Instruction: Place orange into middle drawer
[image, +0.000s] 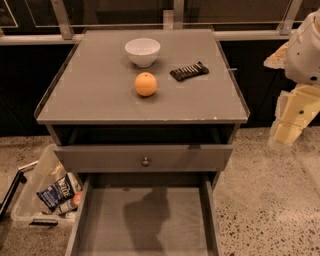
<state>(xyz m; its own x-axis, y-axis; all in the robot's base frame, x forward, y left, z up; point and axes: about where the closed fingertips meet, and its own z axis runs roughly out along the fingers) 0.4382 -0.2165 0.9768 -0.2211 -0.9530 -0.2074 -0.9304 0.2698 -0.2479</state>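
The orange (146, 84) sits ungrasped mid-worktop (90, 95), the middle drawer (107, 220) stands open below the front edge, and the claw (292, 117), whose state I cannot tell, hangs beyond the right edge.

Office room (terrazzo floor (270, 200)), cabinet (95, 100), hand (291, 122) right

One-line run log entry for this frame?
orange: on cabinet top, in front of white bowl | middle drawer: pulled open, no orange inside | gripper: right edge of view, clear of orange | stage: not yet grasped
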